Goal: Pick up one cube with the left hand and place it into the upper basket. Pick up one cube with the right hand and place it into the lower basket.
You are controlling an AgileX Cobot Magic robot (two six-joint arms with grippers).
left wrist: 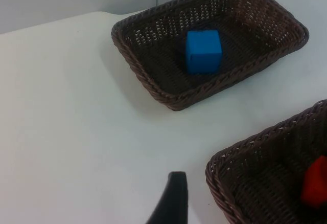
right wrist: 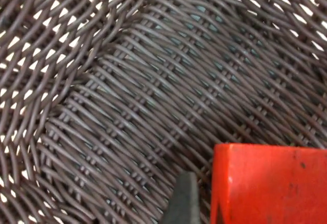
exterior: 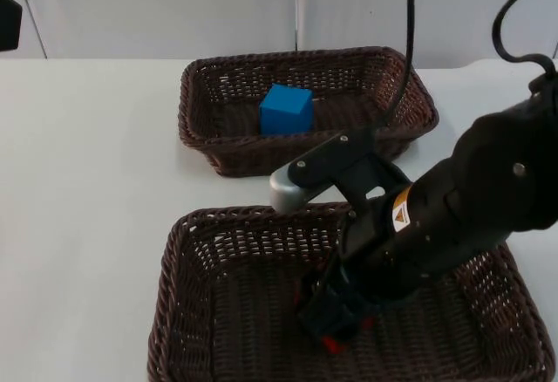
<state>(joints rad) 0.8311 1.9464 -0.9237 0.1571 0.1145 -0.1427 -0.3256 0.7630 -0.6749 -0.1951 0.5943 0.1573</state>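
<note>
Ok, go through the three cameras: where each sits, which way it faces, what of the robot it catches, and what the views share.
Top view: fixed above, looking down and forward; upper basket with blue cube, lower basket, right arm reaching in with the right gripper.
Left wrist view: on the waiting left arm, looking along the left gripper over the white table at both baskets.
Right wrist view: low inside the lower basket, red cube beside a fingertip.
Shared: top and left wrist both show the blue cube; all three show the red cube.

Bright, even light washed the white table (exterior: 87, 181); soft shadows pooled inside both baskets, darkest just beneath the right gripper (exterior: 336, 325).
</note>
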